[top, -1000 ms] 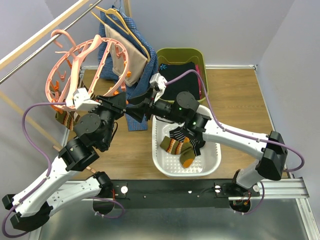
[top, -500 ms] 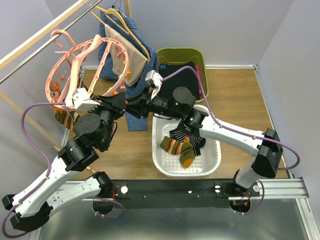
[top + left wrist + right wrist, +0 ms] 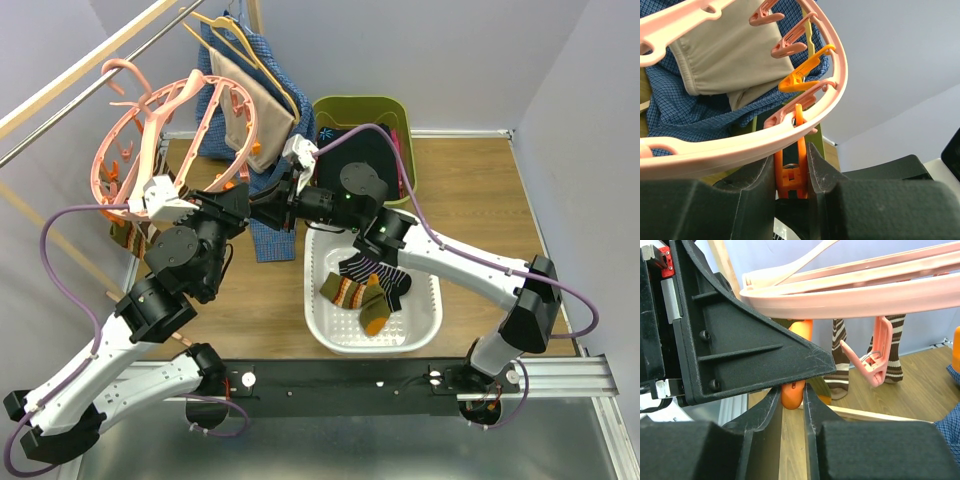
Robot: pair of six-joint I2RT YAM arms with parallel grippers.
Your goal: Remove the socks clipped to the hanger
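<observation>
From above, the hanger [image 3: 150,130] hangs tilted at the upper left. My left claw [image 3: 238,203] and right claw [image 3: 275,212] meet under its near rim. Several socks [image 3: 365,290] lie in the white basket [image 3: 425,330].

In my left wrist view, the left claw is pinched onto an orange clip [image 3: 790,172] just under the ring.

In my right wrist view, the right claw is narrowed onto that clip's lower end, both fingers [image 3: 771,407] against it. Two brown striped socks hang beyond, beside a pink clip [image 3: 877,362].
</observation>
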